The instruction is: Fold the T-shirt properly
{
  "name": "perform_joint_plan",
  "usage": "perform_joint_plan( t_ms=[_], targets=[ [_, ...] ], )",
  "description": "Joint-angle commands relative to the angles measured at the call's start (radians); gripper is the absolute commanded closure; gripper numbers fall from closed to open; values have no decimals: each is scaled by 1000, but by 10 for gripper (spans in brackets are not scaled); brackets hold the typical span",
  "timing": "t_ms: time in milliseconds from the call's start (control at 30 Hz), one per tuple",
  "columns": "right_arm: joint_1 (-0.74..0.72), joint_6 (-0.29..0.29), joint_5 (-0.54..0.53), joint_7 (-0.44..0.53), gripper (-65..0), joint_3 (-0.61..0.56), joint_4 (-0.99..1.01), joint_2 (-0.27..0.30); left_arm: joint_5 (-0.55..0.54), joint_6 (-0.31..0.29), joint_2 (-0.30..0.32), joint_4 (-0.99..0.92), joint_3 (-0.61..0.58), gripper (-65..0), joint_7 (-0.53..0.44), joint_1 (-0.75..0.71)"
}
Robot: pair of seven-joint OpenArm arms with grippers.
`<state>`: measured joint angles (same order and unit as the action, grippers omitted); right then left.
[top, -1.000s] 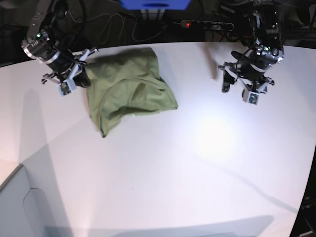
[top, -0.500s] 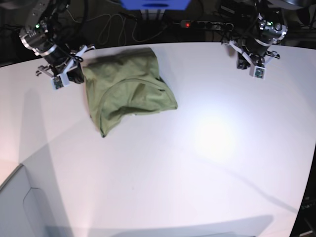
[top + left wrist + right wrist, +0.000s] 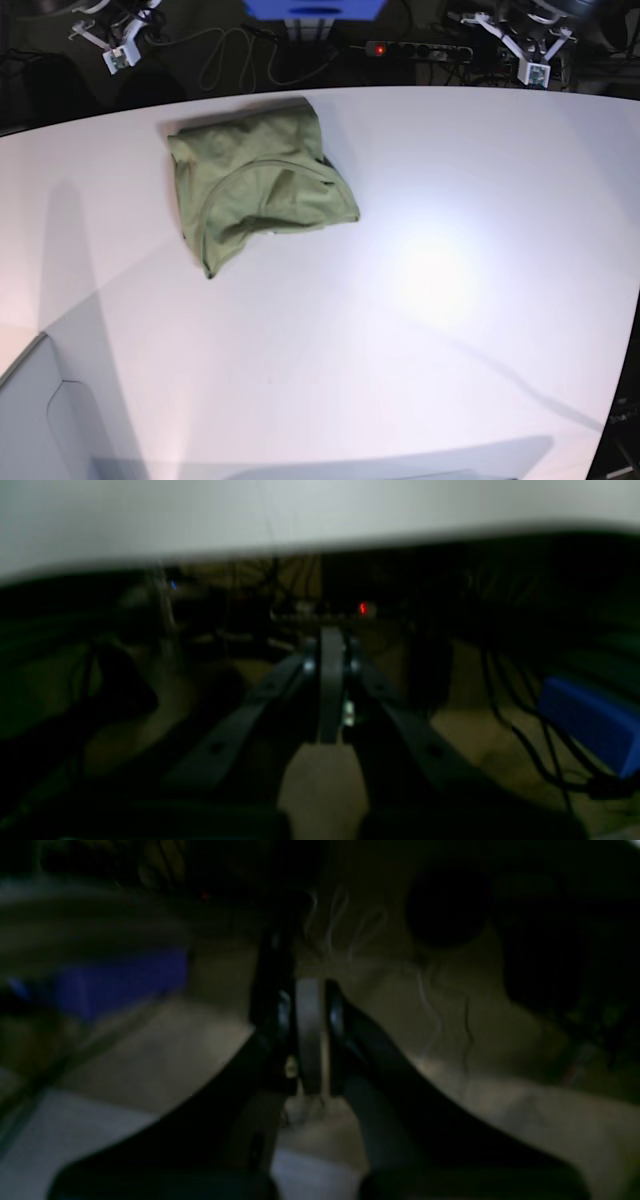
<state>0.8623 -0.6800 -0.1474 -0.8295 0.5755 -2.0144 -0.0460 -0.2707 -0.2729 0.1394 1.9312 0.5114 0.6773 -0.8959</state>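
The T-shirt (image 3: 262, 183) is sage green and lies in a folded, wrinkled bundle on the white table (image 3: 420, 300), at the back left of the base view. Neither gripper touches it. My right gripper (image 3: 116, 42) is lifted beyond the table's far edge at the top left. In the right wrist view it (image 3: 310, 995) is shut with nothing between its fingers. My left gripper (image 3: 532, 48) is raised past the far edge at the top right. The left wrist view shows it (image 3: 331, 645) shut and empty. No cloth shows in either wrist view.
A power strip (image 3: 420, 48) with a red light, a blue box (image 3: 315, 8) and loose cables (image 3: 230, 55) lie behind the table's far edge. A grey panel (image 3: 35, 420) sits at the front left corner. The blue box (image 3: 590, 725) also shows in the left wrist view.
Both arms have pulled up and back off the table. The right gripper has left the T-shirt's left edge. The left gripper, open a second ago, has shut.
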Motion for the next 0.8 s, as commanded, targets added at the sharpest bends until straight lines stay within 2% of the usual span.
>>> perform_joint_plan(
  t_ms=[0, 100, 200, 300, 400, 533, 567, 667, 767],
  targets=[
    [-1, -18, 25, 17, 0, -18, 11, 8, -3, 1, -4, -40, -9, 0, 5, -2],
    [-67, -18, 167, 17, 0, -82, 131, 10, -3, 1, -4, -227, -53, 0, -52, 47],
    [-143, -18, 279, 63, 0, -130, 307, 10, 55, 7, 1, -444, -132, 0, -189, 91],
    [-199, -18, 357, 194, 0, -157, 505, 10, 173, 7, -10, -662, -198, 0, -351, 143],
    [-248, -18, 427, 316, 0, -179, 685, 16, 193, 7, -42, -881, -207, 0, -469, 200],
    [-325, -18, 498, 471, 0, -228, 932, 41, 198, 7, -42, -1186, -210, 0, -626, 312],
    [-344, 21, 500, 513, 0, -245, 996, 50, 202, 7, -39, -1269, -210, 0, -661, 346],
    [-400, 188, 500, 642, 0, -325, 1174, 74, 285, 7, -14, -1495, -210, 0, -743, 456],
    [-444, 363, 500, 752, 0, -421, 1315, 88, 374, 7, -4, -1621, -210, 0, -792, 531]
  ],
)
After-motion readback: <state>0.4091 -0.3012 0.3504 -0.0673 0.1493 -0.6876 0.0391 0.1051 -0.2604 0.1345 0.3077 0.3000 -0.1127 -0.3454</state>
